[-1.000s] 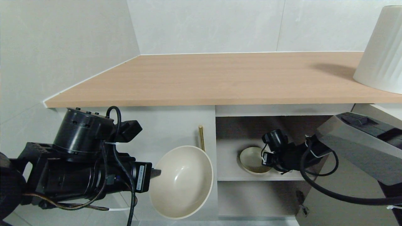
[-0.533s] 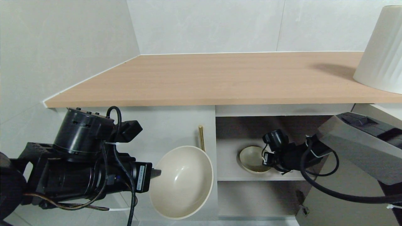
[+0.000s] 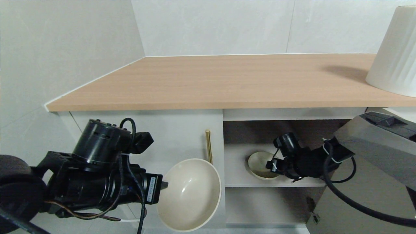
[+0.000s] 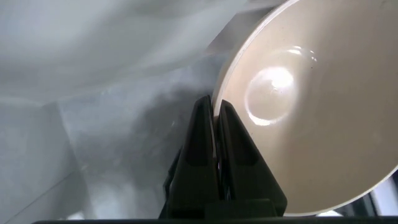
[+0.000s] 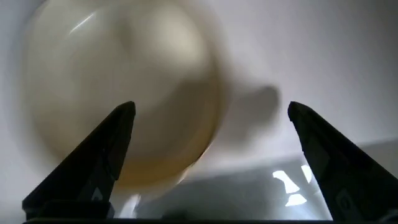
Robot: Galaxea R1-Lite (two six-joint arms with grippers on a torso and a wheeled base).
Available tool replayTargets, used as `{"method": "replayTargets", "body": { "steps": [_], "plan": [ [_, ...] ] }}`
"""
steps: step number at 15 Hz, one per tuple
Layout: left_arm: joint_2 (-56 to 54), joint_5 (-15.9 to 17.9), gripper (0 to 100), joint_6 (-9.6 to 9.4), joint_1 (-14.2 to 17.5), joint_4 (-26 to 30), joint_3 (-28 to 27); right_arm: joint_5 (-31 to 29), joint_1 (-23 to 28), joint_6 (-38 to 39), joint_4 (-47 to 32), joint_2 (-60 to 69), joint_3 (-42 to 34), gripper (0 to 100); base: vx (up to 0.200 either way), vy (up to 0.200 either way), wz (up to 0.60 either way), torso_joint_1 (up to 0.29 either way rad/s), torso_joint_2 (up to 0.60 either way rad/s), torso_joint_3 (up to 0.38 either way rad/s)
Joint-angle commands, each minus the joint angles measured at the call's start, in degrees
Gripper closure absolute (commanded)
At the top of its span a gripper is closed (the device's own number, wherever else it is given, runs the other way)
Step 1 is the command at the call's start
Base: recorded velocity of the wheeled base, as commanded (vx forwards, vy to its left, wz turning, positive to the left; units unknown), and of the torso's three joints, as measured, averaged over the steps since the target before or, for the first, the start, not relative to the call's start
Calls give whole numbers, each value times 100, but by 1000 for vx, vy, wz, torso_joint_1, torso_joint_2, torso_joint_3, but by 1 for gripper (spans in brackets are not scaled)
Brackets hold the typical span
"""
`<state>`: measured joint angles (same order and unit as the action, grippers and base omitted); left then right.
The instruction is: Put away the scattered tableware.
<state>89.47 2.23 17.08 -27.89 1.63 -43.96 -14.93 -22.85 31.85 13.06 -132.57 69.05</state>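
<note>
Bowl – large, cream, glossy inside – held on edge in front of the closed left cabinet door, its opening facing up and outward. Its upper rim overlaps the lower end of the brass handle at the door's right edge. The left gripper has it by the rim on the left side. In the left wrist view the two fingers are pinched together on the bowl's thin edge.

Second piece: a small cream dish lying flat on the shelf of the open right compartment, toward the middle of the shelf. The right gripper is inside that compartment at the dish's right edge. In the right wrist view its jaws stand wide apart, with the blurred dish ahead of them. Contact with the dish: cannot tell.

Above the cabinet, a wooden countertop. A white ribbed shade stands at its right end. White walls behind.
</note>
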Motion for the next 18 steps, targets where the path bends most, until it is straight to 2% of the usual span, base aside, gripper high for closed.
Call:
{"method": "replayTargets", "body": {
  "steps": [1,3,4,5,7,10,11,13,16,18],
  "plan": [
    [510,-416,100,120,-252,-23,72,614,-273,-65,4,865,-603,0,0,0,0,0,0,0],
    [976,-1023,100,577,-603,-102,98,1177,-510,-426,-22,1436,-1060,0,0,0,0,0,0,0],
    [1064,-1120,100,674,-674,-119,80,1291,-581,-557,-14,1568,-1192,0,0,0,0,0,0,0],
    [1354,-1251,100,815,-858,-199,80,1748,-836,-953,-5,2051,-1649,0,0,0,0,0,0,0],
    [1539,-1243,100,832,-973,-251,80,2091,-1205,-1234,-5,2517,-2062,0,0,0,0,0,0,0],
    [1688,-1234,100,929,-1087,-251,63,2144,-1495,-1551,4,2746,-2326,0,0,0,0,0,0,0],
    [1846,-1216,100,1140,-1236,-278,-25,2320,-1917,-1665,-5,3000,-2493,0,0,0,0,0,0,0],
    [1846,-1084,100,1342,-1377,-278,-104,2311,-2172,-1665,4,3018,-2501,0,0,0,0,0,0,0],
    [1811,-1067,100,1377,-1386,-269,-157,2284,-2303,-1674,13,2833,-2466,0,0,0,0,0,0,0],
    [1741,-1067,100,1386,-1438,-260,-157,2082,-2303,-1665,382,2473,-2475,0,0,0,0,0,0,0]
  ]
}}
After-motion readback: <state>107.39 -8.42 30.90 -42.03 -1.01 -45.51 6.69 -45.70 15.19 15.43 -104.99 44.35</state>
